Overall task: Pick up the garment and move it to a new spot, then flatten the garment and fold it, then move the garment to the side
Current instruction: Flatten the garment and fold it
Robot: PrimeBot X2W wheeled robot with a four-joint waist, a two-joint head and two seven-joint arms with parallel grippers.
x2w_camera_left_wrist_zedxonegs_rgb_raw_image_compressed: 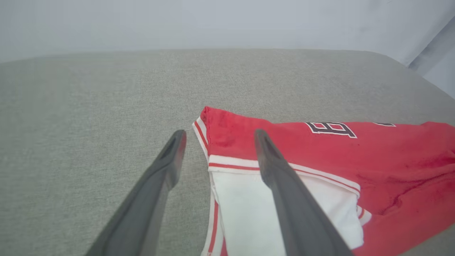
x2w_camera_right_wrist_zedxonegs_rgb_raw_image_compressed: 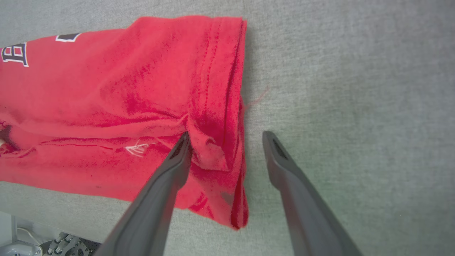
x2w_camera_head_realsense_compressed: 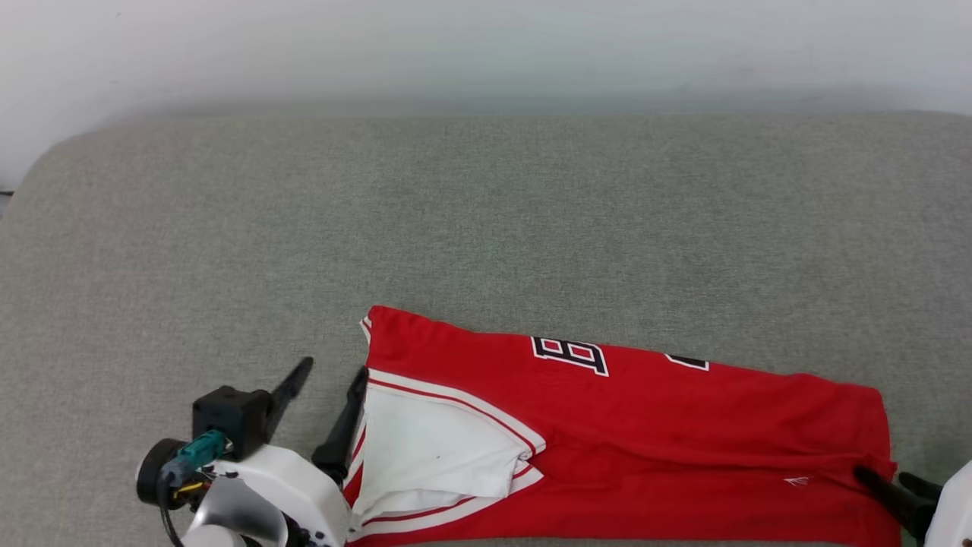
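Broadly, the grey upholstered surface takes up most of the scene, and the garment lies along its near edge as a long red band running from near the middle out to the right. It looks already folded lengthwise, which would explain the narrow shape. Its white sleeve is tucked over the left end, and part of the black-and-white lettering shows along the far fold. The left gripper sits at the sleeve end with its jaws spread wide, one finger over the white cloth and the other over bare upholstery, so it straddles the edge without holding it. The right gripper does the same at the hem — jaws apart, one fingertip touching a small pucker of red fabric, the other over the grey. Two arms at opposite ends suit handling the band evenly, likely for a further fold or the move aside. A loose thread strays from the hem.
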